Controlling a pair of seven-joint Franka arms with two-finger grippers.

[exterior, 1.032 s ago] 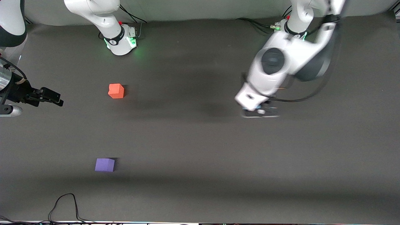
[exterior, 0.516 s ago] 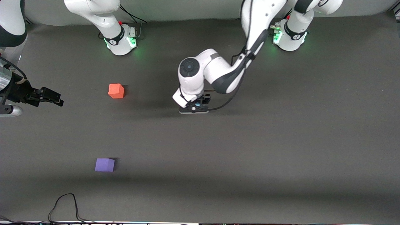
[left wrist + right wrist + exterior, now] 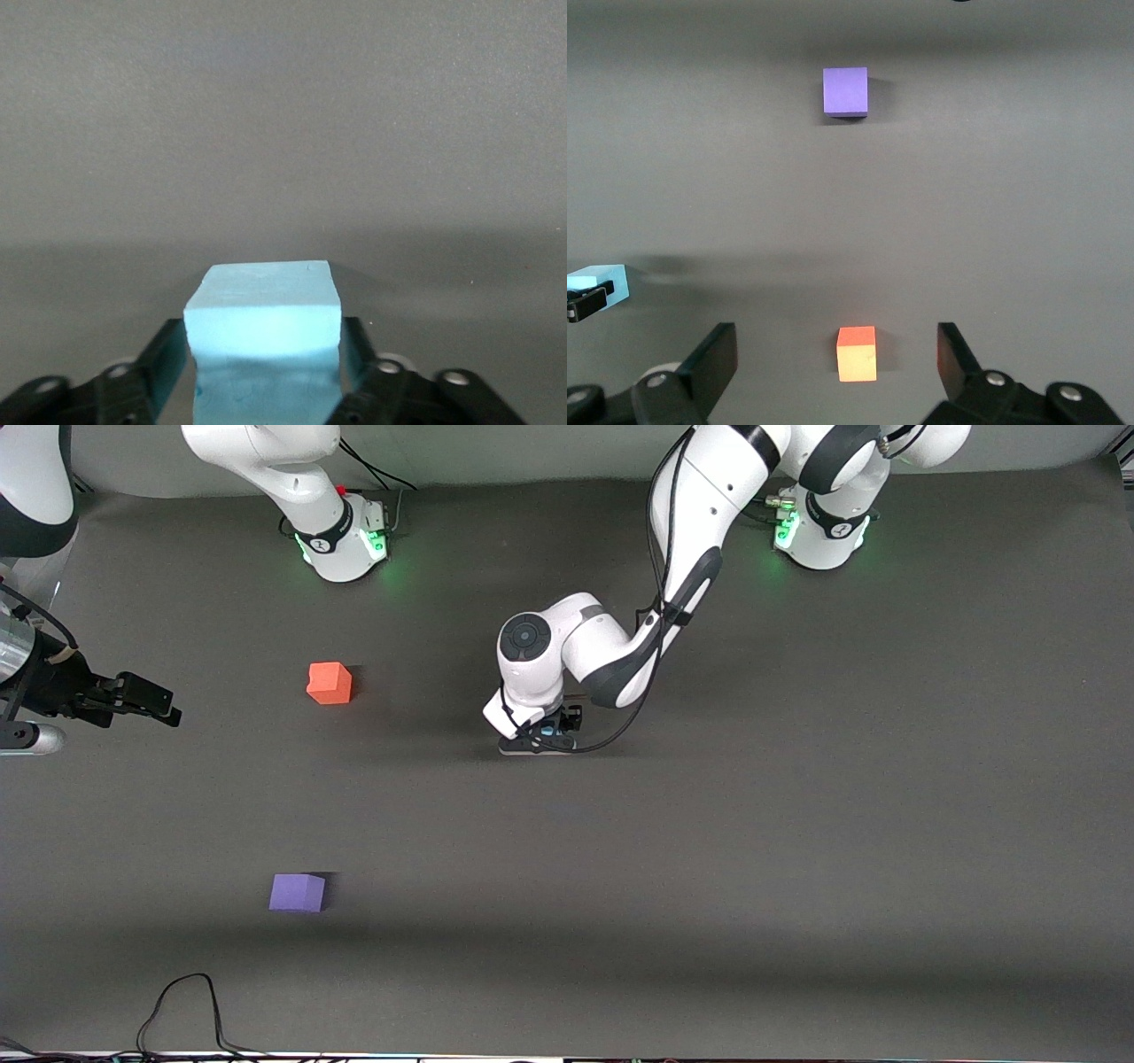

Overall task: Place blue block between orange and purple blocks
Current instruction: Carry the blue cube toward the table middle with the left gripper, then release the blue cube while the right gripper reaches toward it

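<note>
Table (image 3: 797, 850): dark grey mat, bare apart from three foam cubes and a loose cable at the edge nearest the front camera.
Left arm: reaching from its base toward mid-table, wrist bent down over open mat.
Right arm: waiting at its own end of the table.
Left gripper (image 3: 542, 737): opening around the blue block (image 3: 263, 332), one finger (image 3: 168, 354) at each side face; low over the mat, though contact with the surface cannot be told from the front view.
Right gripper (image 3: 146, 701): fingers (image 3: 718, 359) spread wide, nothing between them, hanging toward the right arm's end of the table and looking down on the orange block.
Orange block (image 3: 329, 683): resting on the mat toward the right arm's end, farther from the front camera than the purple one.
Purple block (image 3: 297, 892): resting on the mat nearer the front camera, well apart from the orange.
Blue block, position: being let go at mid-table, well apart from both cubes and not yet in the gap between them.
Risk, placement: released off the line joining orange and purple, likely to end beside the pair and not between.
Risk, foam: squeezed soft cube, possibly sticking to a pad or springing aside on release.
Risk, neighbours: orange cube well clear of the left hand, unlikely to be nudged.
Containers: none in view; nothing held in anything.
</note>
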